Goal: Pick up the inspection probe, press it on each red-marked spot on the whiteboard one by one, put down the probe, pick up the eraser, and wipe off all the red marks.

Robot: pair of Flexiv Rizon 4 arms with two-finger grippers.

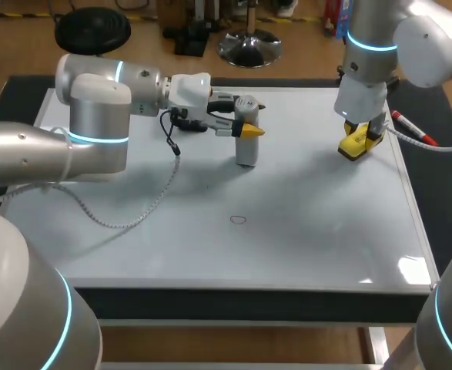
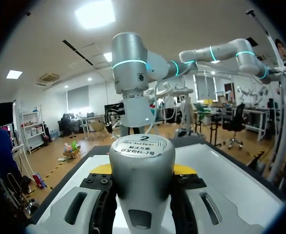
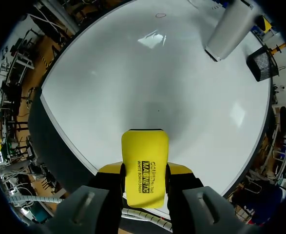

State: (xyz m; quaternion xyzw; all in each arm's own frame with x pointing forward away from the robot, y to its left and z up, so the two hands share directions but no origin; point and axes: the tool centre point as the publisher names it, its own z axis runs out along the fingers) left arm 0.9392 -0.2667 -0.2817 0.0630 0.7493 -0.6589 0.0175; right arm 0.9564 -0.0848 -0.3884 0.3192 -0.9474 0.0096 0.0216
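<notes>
Glossy white across the whiteboard [image 1: 303, 231], with one thin red mark [image 1: 238, 220] near its middle. Silver-grey on the probe [image 1: 246, 154], white label on top. Bright yellow with black lettering on the eraser [image 1: 358, 143], near the whiteboard's right edge. Red on the marker [image 1: 413, 128] just beyond that edge. Black bench [image 1: 25, 89] around the whiteboard.
</notes>
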